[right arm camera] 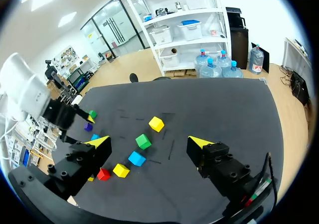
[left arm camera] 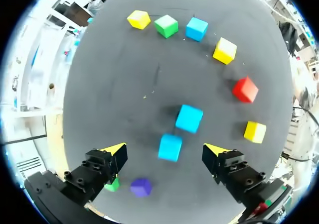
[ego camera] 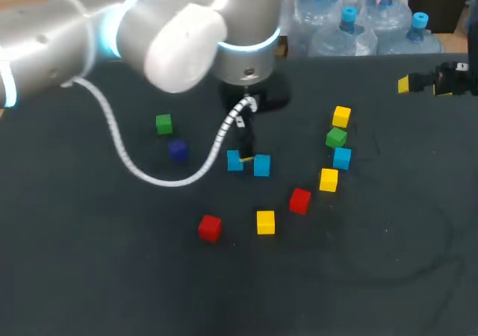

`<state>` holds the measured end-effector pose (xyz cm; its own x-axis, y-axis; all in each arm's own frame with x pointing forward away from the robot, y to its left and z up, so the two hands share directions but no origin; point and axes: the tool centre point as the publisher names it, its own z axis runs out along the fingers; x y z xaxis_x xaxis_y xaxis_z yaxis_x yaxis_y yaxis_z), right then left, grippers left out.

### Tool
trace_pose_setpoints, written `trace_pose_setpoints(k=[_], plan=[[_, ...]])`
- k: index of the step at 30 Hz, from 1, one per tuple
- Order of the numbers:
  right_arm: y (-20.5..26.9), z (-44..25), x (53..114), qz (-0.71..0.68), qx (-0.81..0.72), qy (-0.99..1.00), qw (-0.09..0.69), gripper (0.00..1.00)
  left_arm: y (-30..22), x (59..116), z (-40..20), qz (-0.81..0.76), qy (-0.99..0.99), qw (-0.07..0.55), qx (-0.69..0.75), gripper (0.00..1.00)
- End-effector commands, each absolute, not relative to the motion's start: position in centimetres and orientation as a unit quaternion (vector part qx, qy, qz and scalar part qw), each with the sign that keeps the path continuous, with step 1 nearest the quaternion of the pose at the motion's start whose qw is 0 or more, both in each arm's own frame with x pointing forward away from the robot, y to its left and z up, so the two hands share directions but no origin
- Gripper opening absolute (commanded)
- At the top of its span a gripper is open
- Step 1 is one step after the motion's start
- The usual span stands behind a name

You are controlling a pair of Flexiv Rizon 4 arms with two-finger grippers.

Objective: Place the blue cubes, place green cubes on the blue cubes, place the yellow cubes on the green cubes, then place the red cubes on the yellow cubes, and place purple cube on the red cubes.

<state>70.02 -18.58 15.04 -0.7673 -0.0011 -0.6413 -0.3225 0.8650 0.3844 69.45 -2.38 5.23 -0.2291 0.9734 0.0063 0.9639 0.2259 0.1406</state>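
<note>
Left gripper (left arm camera: 166, 151): is hanging low over the table (left arm camera: 124, 94), its fingers standing wide apart and gripping nothing
Near blue cube (left arm camera: 170, 147): is sitting on the table between the left fingers, with a gap showing on each side and neither yellow tip touching it
Second blue cube (left arm camera: 189, 118): is lying just ahead of the left jaws, just beside the near blue cube
Purple cube (left arm camera: 140, 187): is sitting behind the left fingertips, under the gripper's body
Near green cube (left arm camera: 112, 185): is peeking out just beside the purple cube, partly hidden by one left finger
Far row: a yellow cube (left arm camera: 139, 19), a far green cube (left arm camera: 166, 26) and a third blue cube (left arm camera: 197, 29) are lying in a line well ahead of the left jaws, close to one another
Scattered cubes: a second yellow cube (left arm camera: 225, 50), a red cube (left arm camera: 245, 89) and a third yellow cube (left arm camera: 254, 131) are lying ahead of the left jaws and off to one side, each apart from the others
Second red cube (ego camera: 210, 228): is resting alone on the table, near the third yellow cube
Right gripper (right arm camera: 148, 143): is hovering high above the table, well apart from every cube, its fingers spread with nothing held between them
Left arm (ego camera: 89, 22): is reaching in past the table's middle, its white cable (ego camera: 119, 145) looping down near the purple cube
</note>
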Motion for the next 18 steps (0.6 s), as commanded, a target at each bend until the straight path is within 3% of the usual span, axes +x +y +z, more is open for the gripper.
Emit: trace_pose_setpoints(k=[1, 8, 18], plan=[[-18.5, 15.0, 70.0, 0.243, -0.088, 0.908, 0.330, 1.00, 2.5, 67.0, 6.9, 0.054, 0.778, 0.119, 0.614, 1.00], [-18.5, 15.0, 70.0, 0.243, -0.088, 0.908, 0.330, 1.00, 4.7, 67.3, 5.8, 0.058, 0.776, 0.092, 0.622, 1.00], [-18.5, 15.0, 70.0, 0.243, -0.088, 0.908, 0.330, 1.00, 1.8, 69.3, 4.5, 0.068, 0.732, 0.065, 0.674, 1.00]])
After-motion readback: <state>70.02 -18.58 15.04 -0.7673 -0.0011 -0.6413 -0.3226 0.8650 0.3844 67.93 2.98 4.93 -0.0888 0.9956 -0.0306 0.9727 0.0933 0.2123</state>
